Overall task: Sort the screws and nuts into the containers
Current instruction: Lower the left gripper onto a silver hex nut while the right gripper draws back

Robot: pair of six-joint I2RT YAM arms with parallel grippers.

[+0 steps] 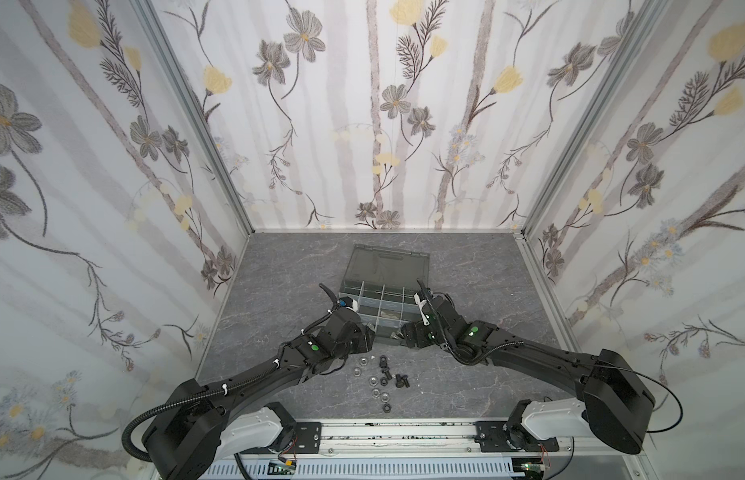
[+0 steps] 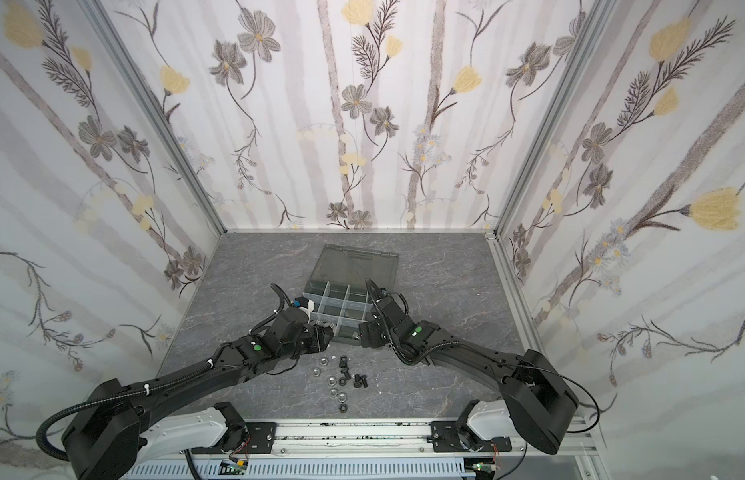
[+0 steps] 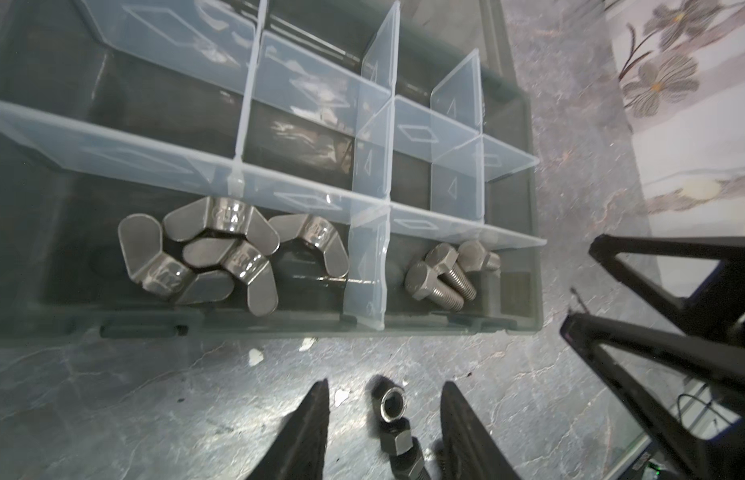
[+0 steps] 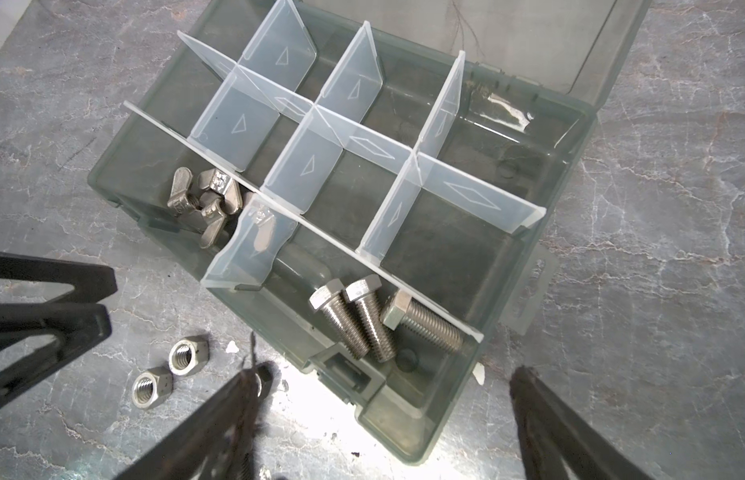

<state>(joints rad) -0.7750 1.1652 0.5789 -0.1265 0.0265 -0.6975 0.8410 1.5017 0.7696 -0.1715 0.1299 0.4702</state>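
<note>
Top views hide both jaws; left wrist view shows the left gripper (image 3: 385,384) part-spread astride a black nut (image 3: 392,405) beside the organiser box (image 3: 279,328); right gripper (image 4: 388,369) gapes wide above its corner.

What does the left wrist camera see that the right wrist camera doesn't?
Only the left wrist view shows the flowered wall. It alone gives a sharp look at the dark nut sitting between the tips of the left gripper. Only the right wrist view shows two silver nuts lying outside the box. Both show the organiser box, with wing nuts in one cell and three silver screws in the cell beside it.
</note>
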